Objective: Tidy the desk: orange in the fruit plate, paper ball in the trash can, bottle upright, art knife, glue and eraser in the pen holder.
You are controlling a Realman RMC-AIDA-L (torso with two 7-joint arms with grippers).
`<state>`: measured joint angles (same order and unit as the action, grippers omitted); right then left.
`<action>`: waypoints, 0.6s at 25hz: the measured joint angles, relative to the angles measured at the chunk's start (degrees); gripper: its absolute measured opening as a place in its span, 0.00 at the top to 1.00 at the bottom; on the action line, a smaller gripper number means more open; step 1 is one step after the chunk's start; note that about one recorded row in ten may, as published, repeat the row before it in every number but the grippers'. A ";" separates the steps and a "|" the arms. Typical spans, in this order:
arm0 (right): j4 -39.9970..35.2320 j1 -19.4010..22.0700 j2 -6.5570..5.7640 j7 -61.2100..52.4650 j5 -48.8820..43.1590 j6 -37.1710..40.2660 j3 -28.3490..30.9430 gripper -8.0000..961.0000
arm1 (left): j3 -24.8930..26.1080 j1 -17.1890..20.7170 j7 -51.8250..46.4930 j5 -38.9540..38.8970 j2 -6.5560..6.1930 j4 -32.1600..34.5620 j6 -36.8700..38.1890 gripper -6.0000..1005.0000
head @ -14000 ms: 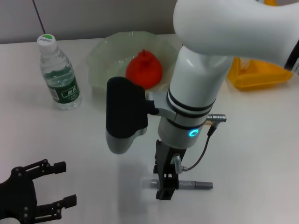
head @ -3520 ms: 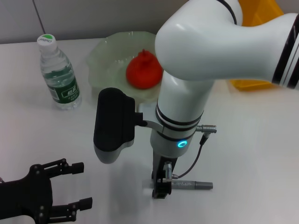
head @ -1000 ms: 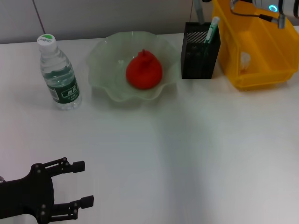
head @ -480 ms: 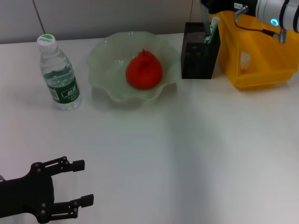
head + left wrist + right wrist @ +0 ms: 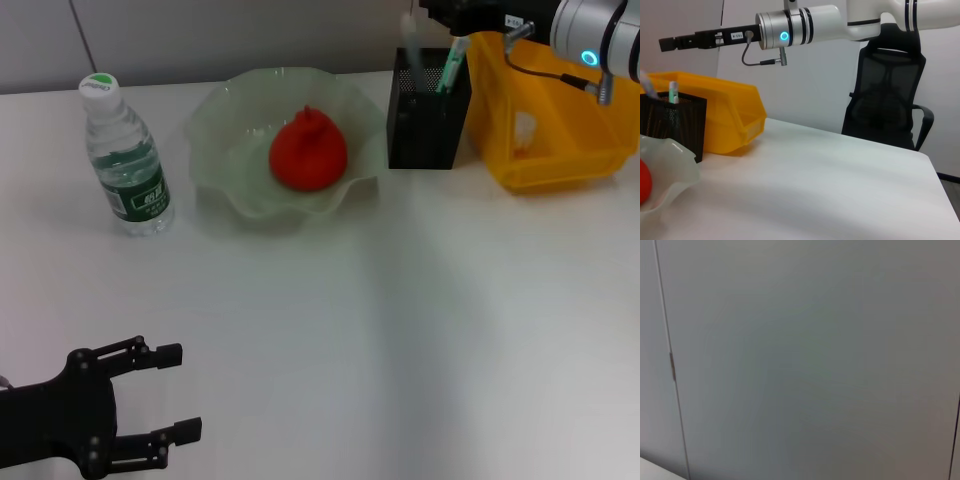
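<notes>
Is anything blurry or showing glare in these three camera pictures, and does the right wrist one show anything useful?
Head view: soft light, faint shadows, mild sheen on the table; the item above the pen holder is smeared. Left wrist view: the fruit plate edge and orange look soft up close. Right wrist view: only a plain wall, nothing useful.

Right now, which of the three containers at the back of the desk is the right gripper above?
The black mesh pen holder: the right gripper hangs over its rim, not over the pale green fruit plate or the yellow plastic bin.
</notes>
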<state>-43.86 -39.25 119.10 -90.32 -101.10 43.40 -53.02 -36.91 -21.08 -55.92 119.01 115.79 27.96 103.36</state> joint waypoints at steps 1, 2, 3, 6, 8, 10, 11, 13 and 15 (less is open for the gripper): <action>-0.22 0.21 0.00 -0.04 0.01 -0.03 0.12 0.76 | 0.00 0.09 0.01 0.00 0.01 -0.02 0.00 0.19; -0.22 0.21 0.00 -0.04 0.01 -0.03 0.12 0.74 | 0.00 0.09 0.01 0.00 0.01 -0.02 0.00 0.19; -0.44 0.36 0.00 -0.13 0.02 -0.01 0.14 0.73 | 0.00 0.13 0.02 0.00 0.02 -0.02 0.00 0.19; -1.91 1.32 0.03 -0.59 0.07 0.55 0.12 0.59 | 0.00 0.34 0.02 -0.13 0.04 -0.02 0.02 0.19; -4.45 2.86 0.11 -1.83 0.36 2.32 -0.25 0.50 | 0.05 0.40 0.02 -0.22 0.05 -0.04 0.09 0.19; -7.53 5.13 0.16 -3.35 1.62 5.78 -0.57 0.45 | 0.51 0.40 0.02 -0.34 0.10 -0.10 0.26 0.19; -10.73 8.01 0.17 -3.99 3.73 11.89 -0.68 0.43 | 0.95 0.35 -0.03 -0.39 0.24 -0.11 0.36 0.19; -12.37 9.38 0.17 -3.99 4.58 15.16 -0.69 0.37 | 1.93 0.27 -0.27 -0.41 0.55 -0.06 0.59 0.19; -16.07 12.84 0.18 -3.68 5.36 22.35 -0.71 0.37 | 3.33 0.01 -1.03 -0.44 0.71 -0.11 1.03 0.19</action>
<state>-59.92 -26.41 119.27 -94.00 -95.74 65.75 -53.72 -33.58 -21.06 -56.95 118.58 116.50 27.86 104.38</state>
